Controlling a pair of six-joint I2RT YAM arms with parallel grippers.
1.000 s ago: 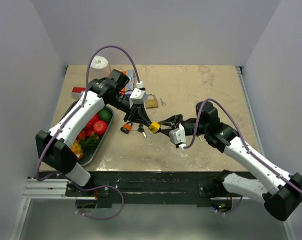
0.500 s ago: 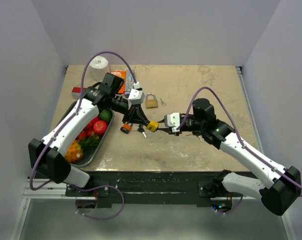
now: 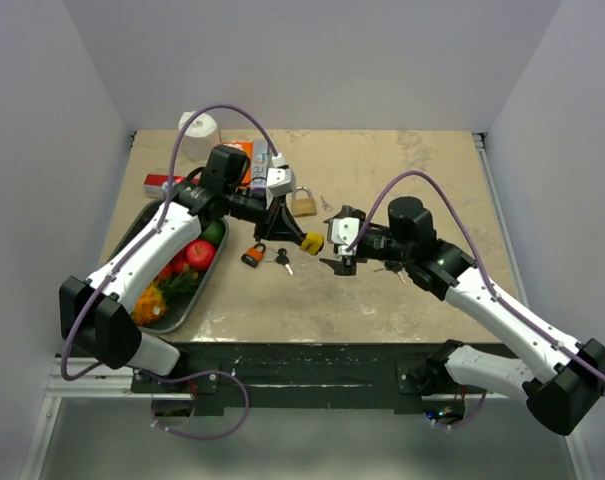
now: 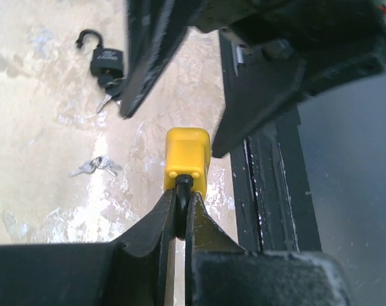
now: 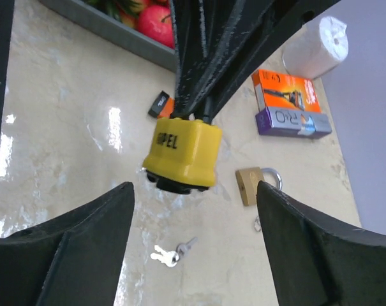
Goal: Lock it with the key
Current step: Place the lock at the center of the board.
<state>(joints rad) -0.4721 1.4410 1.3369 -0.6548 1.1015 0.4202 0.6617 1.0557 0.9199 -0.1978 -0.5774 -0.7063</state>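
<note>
**Yellow padlock [image 5: 183, 156] hangs clamped by its shackle in the left gripper [image 4: 178, 210]; right gripper [image 5: 194, 186] spread wide, empty.**
Hold the lock steady with its keyhole facing the right gripper, which first needs the small silver keys [image 5: 173, 253] from the table [image 5: 65, 127] beneath it.

Robotics laboratory test cell. Plain partition walls [image 3: 312, 60] enclose a marbled tabletop [image 3: 432, 180]. The left arm [image 3: 142, 255] and right arm [image 3: 502, 310] mount on an aluminium rail [image 3: 82, 378]. Staged props include a yellow padlock [image 3: 311, 241], a brass padlock [image 3: 303, 203] and a fruit tray [image 3: 195, 300].

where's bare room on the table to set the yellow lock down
Widest bare patch: far right of the table, past the brass padlock. A smaller strip runs along the near edge, right of the fruit tray. Crowded around the yellow padlock and in the far-left corner.
</note>
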